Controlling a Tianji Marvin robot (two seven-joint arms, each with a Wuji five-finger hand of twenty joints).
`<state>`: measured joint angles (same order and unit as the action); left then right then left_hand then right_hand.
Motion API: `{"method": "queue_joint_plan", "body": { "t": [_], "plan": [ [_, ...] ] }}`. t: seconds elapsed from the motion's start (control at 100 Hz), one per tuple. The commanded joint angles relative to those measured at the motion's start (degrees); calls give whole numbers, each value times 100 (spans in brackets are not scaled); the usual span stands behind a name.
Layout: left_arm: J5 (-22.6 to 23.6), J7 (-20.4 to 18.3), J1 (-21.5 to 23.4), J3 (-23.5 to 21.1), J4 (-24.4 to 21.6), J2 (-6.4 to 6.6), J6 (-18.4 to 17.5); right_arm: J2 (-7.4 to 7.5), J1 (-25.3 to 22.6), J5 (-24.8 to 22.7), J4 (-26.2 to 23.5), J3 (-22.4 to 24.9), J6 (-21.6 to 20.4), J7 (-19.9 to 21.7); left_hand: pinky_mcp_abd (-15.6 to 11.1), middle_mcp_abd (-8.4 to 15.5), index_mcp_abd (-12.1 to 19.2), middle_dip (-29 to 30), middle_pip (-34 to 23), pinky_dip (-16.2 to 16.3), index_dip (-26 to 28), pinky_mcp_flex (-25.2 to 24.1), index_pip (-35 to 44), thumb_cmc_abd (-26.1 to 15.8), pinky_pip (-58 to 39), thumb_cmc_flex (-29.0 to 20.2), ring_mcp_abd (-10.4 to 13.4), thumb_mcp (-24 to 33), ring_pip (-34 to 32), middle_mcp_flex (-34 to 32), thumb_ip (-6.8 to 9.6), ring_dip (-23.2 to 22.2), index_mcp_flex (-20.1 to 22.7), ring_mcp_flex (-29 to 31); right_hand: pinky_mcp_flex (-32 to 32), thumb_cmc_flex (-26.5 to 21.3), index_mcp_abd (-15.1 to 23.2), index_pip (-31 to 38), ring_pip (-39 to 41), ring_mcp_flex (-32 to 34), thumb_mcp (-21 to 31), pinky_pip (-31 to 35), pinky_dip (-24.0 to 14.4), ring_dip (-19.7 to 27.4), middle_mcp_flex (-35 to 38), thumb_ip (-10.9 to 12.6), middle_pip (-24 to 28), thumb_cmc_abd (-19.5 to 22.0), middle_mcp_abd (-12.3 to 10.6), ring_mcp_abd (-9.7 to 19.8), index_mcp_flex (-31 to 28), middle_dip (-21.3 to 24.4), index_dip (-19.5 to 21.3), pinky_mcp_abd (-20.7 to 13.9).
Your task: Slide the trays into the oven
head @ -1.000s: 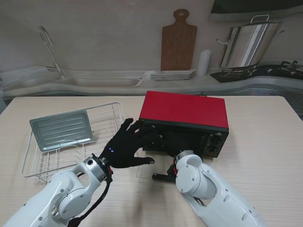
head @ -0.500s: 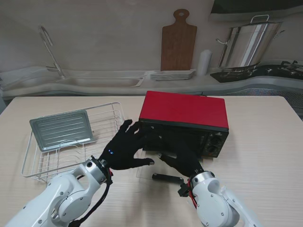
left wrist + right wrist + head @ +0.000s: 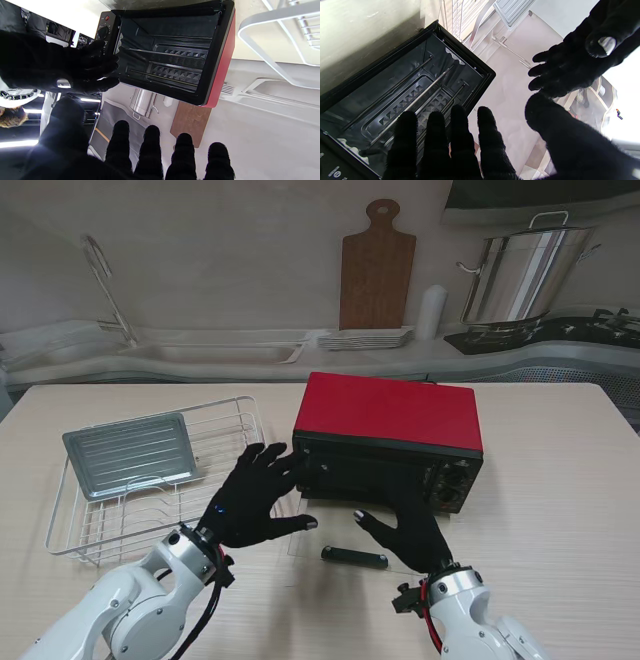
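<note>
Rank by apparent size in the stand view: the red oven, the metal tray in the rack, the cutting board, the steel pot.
1. red oven
2. metal tray
3. and 4. cutting board and steel pot: similar, and both farther from the camera, so unranked.

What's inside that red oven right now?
The oven stands open, with bare rails and an embossed back wall but no tray. The tray lies in the rack. The right hand hides part of the cavity.
</note>
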<state>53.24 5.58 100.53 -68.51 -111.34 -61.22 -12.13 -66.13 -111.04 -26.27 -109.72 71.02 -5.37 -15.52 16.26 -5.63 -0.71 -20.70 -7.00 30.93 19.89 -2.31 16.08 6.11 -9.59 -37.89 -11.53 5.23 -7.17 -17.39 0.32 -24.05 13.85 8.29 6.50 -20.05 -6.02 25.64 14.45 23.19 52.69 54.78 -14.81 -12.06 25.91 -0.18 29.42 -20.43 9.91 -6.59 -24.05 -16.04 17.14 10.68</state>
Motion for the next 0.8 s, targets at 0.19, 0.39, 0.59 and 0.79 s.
{"method": "queue_joint_plan", "body": {
  "t": [0.19,0.39,0.59,0.79],
  "plan": [
    [-413,116,585,-357,-318,-149,376,-41,-215,-34,13,73,-302,23,189,1,-130,88,-1,-96,25,39,6,-221,239,-106,38,-60,-37,136,83,53,-168,37,-263,160,215,72,-258,-446,254,-255,130,140,-482,367,-117,-146,-383,435,524,-6,-117,7],
    [-891,303,1048,-841,-605,-256,599,-23,-271,-21,17,137,-398,95,195,-50,-166,68,-30,-70,24,37,64,-174,213,-225,-16,4,-62,89,80,24,-98,51,-289,150,221,146,-312,-472,259,-302,174,180,-514,380,-134,-176,-405,462,592,15,-161,7],
    [-1259,597,1384,-1286,-775,-376,949,-9,-304,-77,17,220,-441,135,216,-100,-224,43,-71,-25,18,62,131,-142,168,-321,-113,95,-96,33,86,-15,-12,74,-355,193,240,150,-358,-531,223,-372,223,208,-571,372,-195,-205,-452,540,671,51,-219,2],
    [-1513,672,1520,-1820,-787,-451,1221,-2,-333,-71,4,256,-427,175,193,-134,-243,-5,-139,107,29,94,252,-60,58,-375,-161,209,-166,9,74,-99,54,97,-342,206,237,169,-350,-523,195,-371,240,209,-536,359,-191,-192,-445,546,655,55,-256,3]
  ]
}}
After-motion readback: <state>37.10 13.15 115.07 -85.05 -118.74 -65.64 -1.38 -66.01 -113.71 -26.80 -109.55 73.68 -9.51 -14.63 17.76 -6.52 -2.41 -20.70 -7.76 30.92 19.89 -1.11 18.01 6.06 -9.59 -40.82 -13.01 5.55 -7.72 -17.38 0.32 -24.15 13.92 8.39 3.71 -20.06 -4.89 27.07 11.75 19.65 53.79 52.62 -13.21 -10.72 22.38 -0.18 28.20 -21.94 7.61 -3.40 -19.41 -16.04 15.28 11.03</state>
